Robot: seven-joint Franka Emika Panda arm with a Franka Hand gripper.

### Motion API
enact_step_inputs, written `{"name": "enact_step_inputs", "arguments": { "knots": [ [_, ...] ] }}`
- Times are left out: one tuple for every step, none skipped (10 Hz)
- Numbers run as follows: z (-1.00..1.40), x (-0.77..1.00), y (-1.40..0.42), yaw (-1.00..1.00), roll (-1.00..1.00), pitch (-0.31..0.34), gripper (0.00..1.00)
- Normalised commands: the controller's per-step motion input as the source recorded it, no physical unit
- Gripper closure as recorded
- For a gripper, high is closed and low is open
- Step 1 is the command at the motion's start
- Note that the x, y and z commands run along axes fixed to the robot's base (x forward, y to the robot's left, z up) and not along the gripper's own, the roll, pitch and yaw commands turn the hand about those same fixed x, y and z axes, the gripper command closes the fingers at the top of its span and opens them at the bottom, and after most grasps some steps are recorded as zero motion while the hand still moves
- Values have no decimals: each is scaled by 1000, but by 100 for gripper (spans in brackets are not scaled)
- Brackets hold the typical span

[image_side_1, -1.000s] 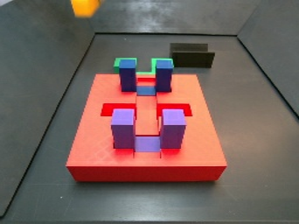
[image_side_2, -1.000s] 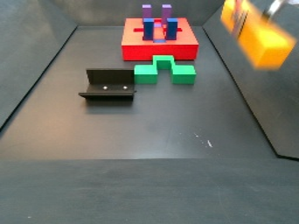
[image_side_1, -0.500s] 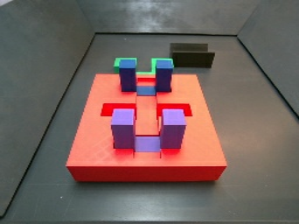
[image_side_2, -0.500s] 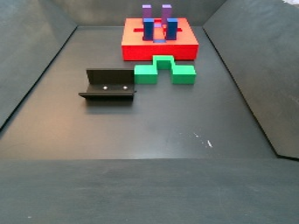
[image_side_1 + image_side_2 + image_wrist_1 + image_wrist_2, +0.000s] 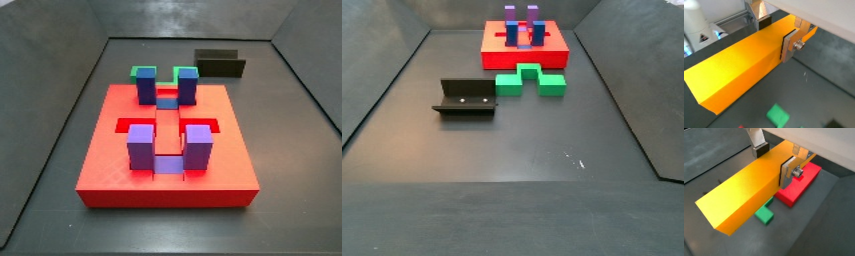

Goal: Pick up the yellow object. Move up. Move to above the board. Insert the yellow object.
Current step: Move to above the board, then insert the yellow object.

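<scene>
large flat red square board (image 5: 167, 165) with purple and blue blocks sits empty-slotted on the floor. long yellow-orange bar (image 5: 751, 185) is clamped in the gripper (image 5: 776, 159), aloft, out of both side views. pick and lift look done; transfer and insertion remain.

claw (image 5: 776, 159) astride bar (image 5: 747, 190), above board (image 5: 797, 187)

Even, soft light; faint shadows; wrist views slightly blurred.
</scene>
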Motion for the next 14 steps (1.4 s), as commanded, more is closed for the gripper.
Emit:
{"name": "enact_step_inputs", "arguments": {
  "knots": [
    [192,774,-1400,-2,-6,226,100],
    [192,772,-1400,10,22,181,100],
    [196,797,-1400,6,-14,149,100],
    [208,811,-1400,10,2,144,100],
    [214,839,-1400,11,12,149,100],
    [125,493,-736,7,21,173,100],
    [97,364,-486,7,28,159,100],
    [67,167,-235,8,28,76,100],
    [53,108,-179,7,35,46,100],
    [0,69,0,0,0,0,100],
    [-354,286,-103,-14,-7,-44,100],
    [-637,220,-111,0,0,-87,100],
    [-634,31,-106,0,23,-123,100],
    [-506,94,-31,37,99,-34,100]
  ]
}}
